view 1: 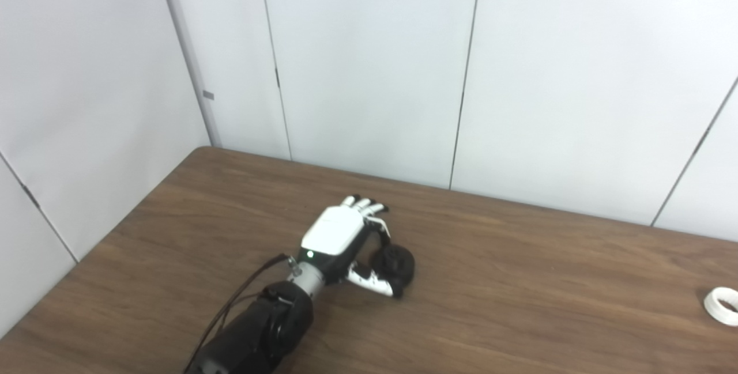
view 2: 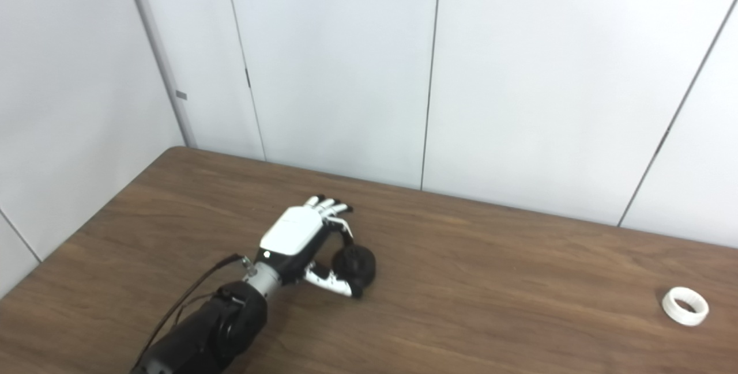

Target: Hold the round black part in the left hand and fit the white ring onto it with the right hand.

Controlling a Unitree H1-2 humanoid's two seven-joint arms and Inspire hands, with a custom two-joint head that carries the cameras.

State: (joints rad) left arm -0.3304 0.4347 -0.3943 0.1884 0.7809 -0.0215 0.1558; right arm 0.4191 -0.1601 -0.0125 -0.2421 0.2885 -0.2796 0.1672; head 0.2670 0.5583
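The round black part lies on the brown table, left of the middle; it also shows in the right eye view. My left hand is just left of it, back of the hand up. Three of its fingers are spread above and behind the part and its thumb reaches along the part's near side. The forefinger and thumb are closed on the part. The white ring lies flat far to the right, near the picture's edge in the left eye view. My right hand is not in view.
White wall panels stand along the table's far edge and left side. A black cable runs along my left forearm. Bare tabletop lies between the black part and the ring.
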